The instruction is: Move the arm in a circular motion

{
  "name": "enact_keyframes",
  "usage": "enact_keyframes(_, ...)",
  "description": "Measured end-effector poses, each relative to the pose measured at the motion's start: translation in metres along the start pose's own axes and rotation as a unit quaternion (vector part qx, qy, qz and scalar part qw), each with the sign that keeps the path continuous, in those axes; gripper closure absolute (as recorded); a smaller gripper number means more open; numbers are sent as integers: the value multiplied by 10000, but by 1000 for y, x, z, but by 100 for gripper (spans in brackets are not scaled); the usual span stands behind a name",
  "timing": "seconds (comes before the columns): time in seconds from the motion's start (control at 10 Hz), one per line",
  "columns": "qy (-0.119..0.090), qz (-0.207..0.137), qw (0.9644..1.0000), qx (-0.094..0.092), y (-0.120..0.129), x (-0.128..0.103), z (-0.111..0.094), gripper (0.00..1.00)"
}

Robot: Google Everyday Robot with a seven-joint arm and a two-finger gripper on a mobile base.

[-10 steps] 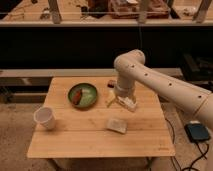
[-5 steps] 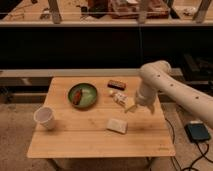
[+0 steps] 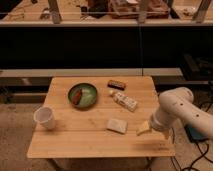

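The cream-white arm comes in from the right, and its rounded elbow hangs over the right front corner of the wooden table. The gripper points down and to the left from the elbow. It hovers well above the table near the front edge, to the right of a small pale packet. It does not appear to hold anything.
A green bowl with an orange-red item sits left of centre. A white cup stands at the left front. A dark bar and a white packet lie at the back centre. A blue-grey object lies on the floor to the right.
The arm has swung from over the table's middle to the right and toward the front edge. The gripper now sits lower right of the pale packet. The objects have not moved.
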Motion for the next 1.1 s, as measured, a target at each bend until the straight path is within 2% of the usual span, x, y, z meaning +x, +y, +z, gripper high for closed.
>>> enact_keyframes(0.2,57,-322,9995,-15,-23,-15,-1,20)
enact_keyframes(0.5,117,-1016,9948,2,-89,-24,-2,20)
enact_keyframes(0.6,102,-1335,9910,33,-118,-28,-2,20)
enact_keyframes(0.7,61,-1740,9847,56,-151,-34,-1,20)
enact_keyframes(0.8,44,-1949,9808,67,-169,-36,-1,20)
enact_keyframes(1.1,33,-2716,9623,122,-249,-36,-5,20)
